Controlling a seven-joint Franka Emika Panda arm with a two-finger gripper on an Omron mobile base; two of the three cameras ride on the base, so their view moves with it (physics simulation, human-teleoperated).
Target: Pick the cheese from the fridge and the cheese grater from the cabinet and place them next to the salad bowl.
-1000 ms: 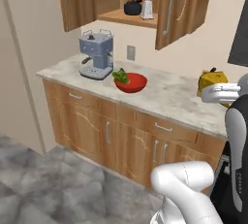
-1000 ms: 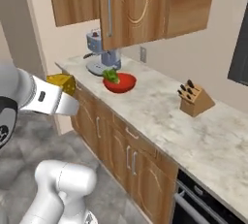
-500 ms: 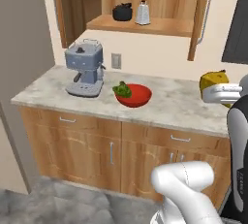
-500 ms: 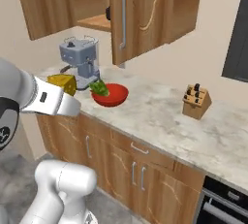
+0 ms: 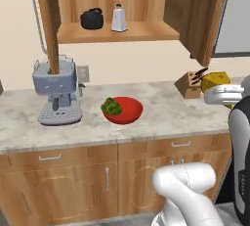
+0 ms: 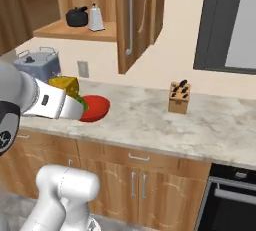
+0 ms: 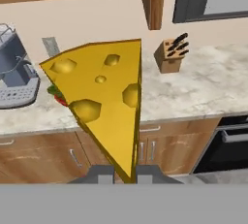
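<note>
- Cheese (image 7: 104, 97), a yellow wedge with darker holes, sits pinched between the jaws of the gripper (image 7: 123, 174), which are closed on its narrow end; it is carried in the air, off the counter (image 5: 161, 115), in front of its near edge.
- Change over the last second: the whole scene has slid across both base views, so the base has been driving along the counter; the wedge keeps its place against the arm, so the grip has held through the drive.
- Meaning for the task: the salad bowl (image 5: 124, 111) and the cabinet (image 5: 205, 19) now lie squarely ahead, so the fridge half looks done and the set-down beside the bowl is the likely step in hand.
- Salad bowl: red, shallow, with green leaves heaped at its left side; the counter just beside it on the right is bare marble, a fair landing place.
- Cabinet: both doors stand open; on its shelf the cheese grater (image 5: 118, 18) stands upright just beside a black pot (image 5: 92, 19), not yet fetched.
- Coffee machine (image 5: 56, 93) stands left of the bowl, apart from it.
- Knife block (image 6: 179, 97) holds several dark-handled knives, well to the right of the bowl.
</note>
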